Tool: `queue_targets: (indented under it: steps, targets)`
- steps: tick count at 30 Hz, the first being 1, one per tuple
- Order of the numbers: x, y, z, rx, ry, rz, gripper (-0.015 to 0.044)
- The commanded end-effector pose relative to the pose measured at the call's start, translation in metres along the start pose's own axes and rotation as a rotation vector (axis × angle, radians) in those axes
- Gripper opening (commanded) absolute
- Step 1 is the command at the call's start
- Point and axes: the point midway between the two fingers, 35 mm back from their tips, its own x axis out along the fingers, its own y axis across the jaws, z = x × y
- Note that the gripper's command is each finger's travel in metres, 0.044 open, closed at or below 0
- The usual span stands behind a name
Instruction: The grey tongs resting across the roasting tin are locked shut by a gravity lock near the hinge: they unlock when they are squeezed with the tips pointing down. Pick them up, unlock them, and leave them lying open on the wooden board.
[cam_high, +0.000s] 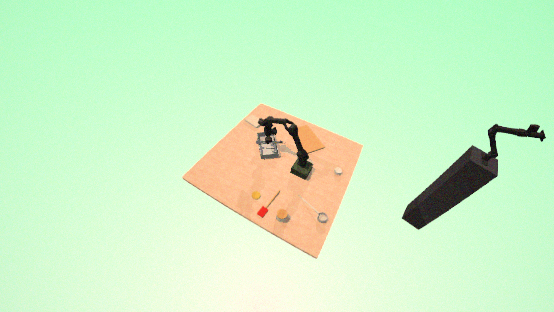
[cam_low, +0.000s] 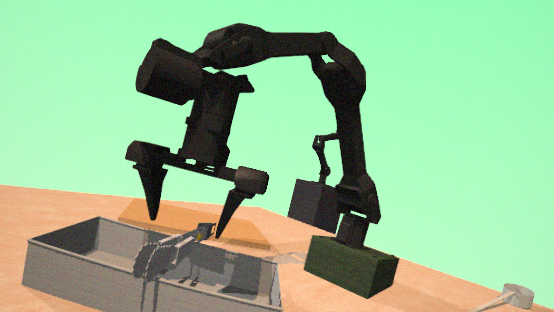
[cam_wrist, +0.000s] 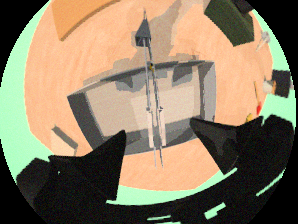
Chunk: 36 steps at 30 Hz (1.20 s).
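Tongs (cam_high: 270, 143) show in the top view only as a thin pale line across the tin (cam_high: 264, 153), too small to read further. The arm reaches from its base (cam_high: 302, 169) out over the tin, with the board (cam_high: 311, 139) just beyond it.

In the exterior view the tongs (cam_low: 170, 246) lie across the tin (cam_low: 55, 272), scalloped tips toward the near wall and the hinge end, with a small yellow mark, raised toward the far side. They look thin, stiff and smooth, probably light and liable to slip or twist in a pinch. A grasp across both legs at mid-length seems best, since the same squeeze must later free the lock with the tips down. The gripper (cam_low: 187, 220) hangs above the tongs, pointing down, its 2 fingers spread almost fully and holding nothing; the fingertips are clear of the tongs, 1 on each side. The board (cam_low: 175, 220) lies behind the tin.

In the wrist view the tongs (cam_wrist: 154, 106) run as 1 straight line between the 2 dark fingers, crossing the tin (cam_wrist: 89, 112), so the jaws straddle them squarely.
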Motion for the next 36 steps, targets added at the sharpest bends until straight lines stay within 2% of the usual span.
queue_targets:
  steps: [1, 36]
  targets:
    - [-0.001, -0.003, -0.003, 0.002, -0.001, -0.001, 0.044]
    - [0.048, -0.002, -0.004, 0.002, -0.001, -0.001, 0.044]
